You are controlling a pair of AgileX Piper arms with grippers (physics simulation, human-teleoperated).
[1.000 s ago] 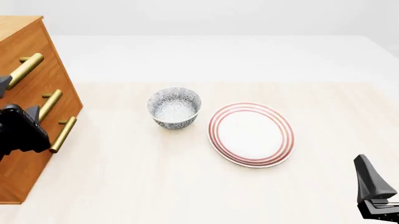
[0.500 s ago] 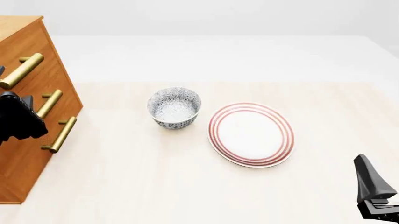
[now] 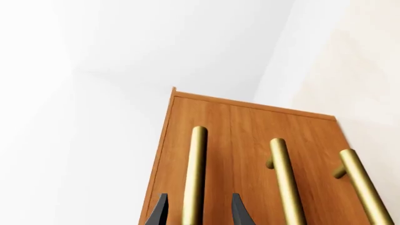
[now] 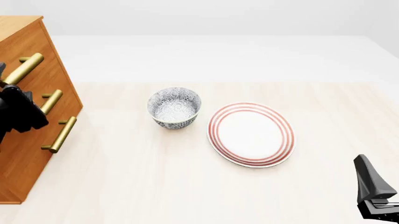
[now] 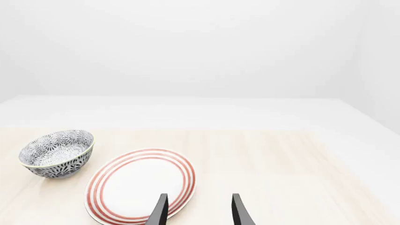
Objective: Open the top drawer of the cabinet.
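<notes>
top drawer (image 4: 28,70) closed; left gripper (image 3: 196,213) spread around its handle (image 3: 195,173); bowl (image 4: 174,107) empty.

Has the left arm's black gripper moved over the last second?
Yes. The left gripper has risen along the orange-brown wooden cabinet, from the lower handles to straddling the top brass bar handle.

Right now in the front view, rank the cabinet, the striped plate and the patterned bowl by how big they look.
1. Cabinet, largest, though partly cut off at the frame's edge.
2. Plate.
3. Bowl, smallest.
</notes>
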